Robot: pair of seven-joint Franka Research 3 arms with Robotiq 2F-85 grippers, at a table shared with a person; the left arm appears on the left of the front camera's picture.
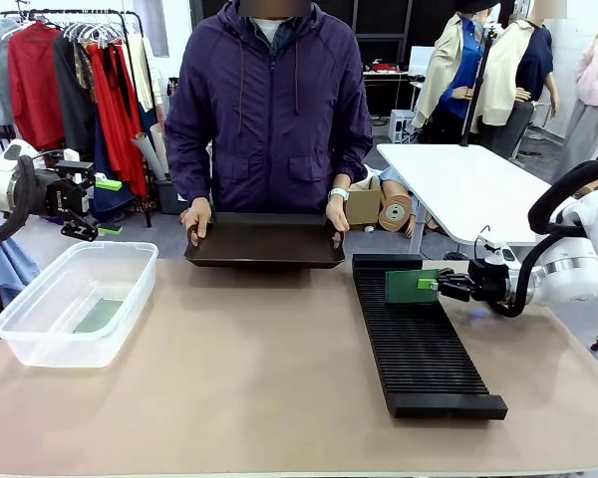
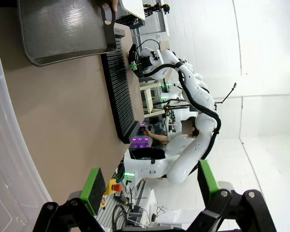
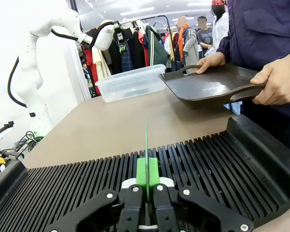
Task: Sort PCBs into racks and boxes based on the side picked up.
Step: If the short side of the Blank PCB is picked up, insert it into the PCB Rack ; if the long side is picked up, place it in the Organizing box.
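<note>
The right gripper is clamped on a green board, holding it upright on edge over the far end of the black slotted rack at the right of the table. The left gripper hangs with jaws wide and empty above the far left corner of the clear tub (another board lies flat inside). At the far side, the person's hands grip a dark tray
</note>
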